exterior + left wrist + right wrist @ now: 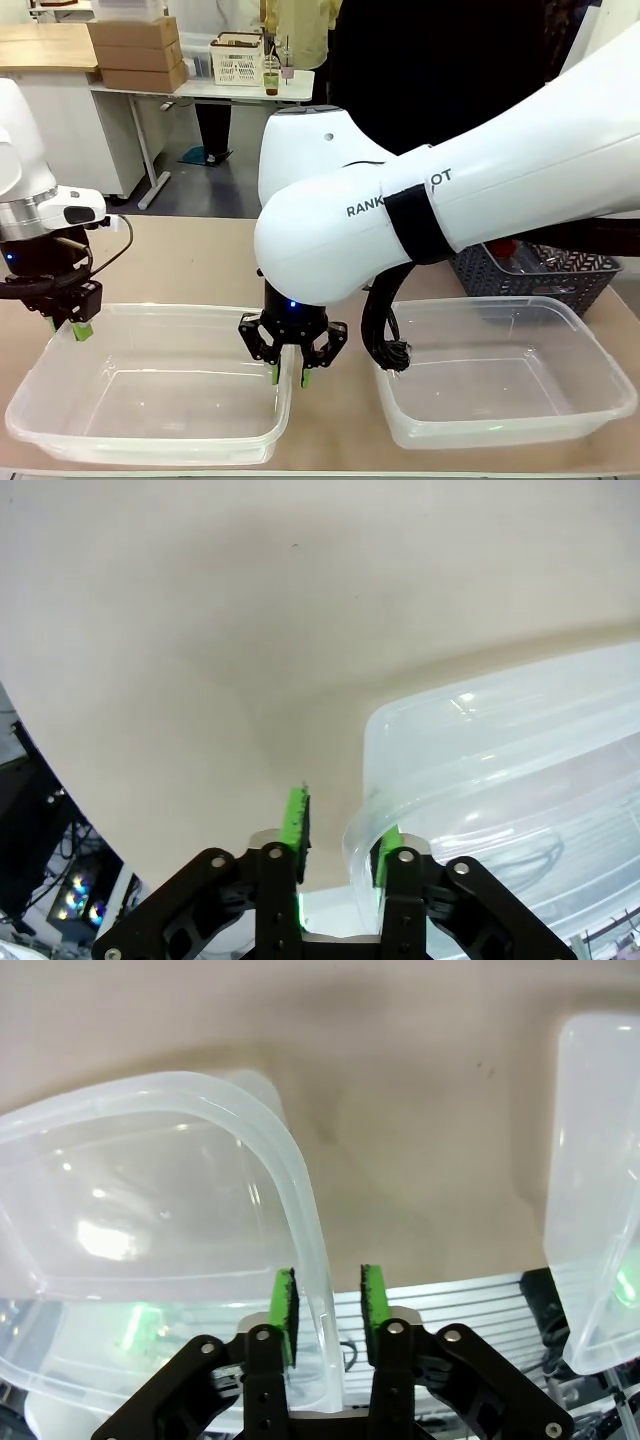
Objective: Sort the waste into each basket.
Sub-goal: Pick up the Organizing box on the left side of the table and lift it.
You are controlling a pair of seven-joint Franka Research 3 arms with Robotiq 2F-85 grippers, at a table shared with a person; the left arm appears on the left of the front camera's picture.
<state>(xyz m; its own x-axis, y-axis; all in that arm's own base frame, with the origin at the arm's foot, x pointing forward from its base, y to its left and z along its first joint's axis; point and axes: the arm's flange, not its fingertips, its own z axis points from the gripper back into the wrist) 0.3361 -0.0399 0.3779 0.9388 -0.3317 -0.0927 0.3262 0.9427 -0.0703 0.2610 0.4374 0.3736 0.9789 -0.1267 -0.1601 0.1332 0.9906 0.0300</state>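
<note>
Two clear plastic baskets stand side by side near the table's front edge, the left basket and the right basket. My left gripper is at the left basket's far left corner. In the left wrist view my left gripper has its green pads astride the rim of that basket, closing on it. My right gripper reaches across to the same basket's right side. In the right wrist view my right gripper is closing on the rim of the left basket; the right basket is beside it. The waste is out of view.
A dark grey slotted basket sits behind the right tub, partly hidden by my right arm. A person in dark clothes stands at the far side. Bare table lies behind the left tub.
</note>
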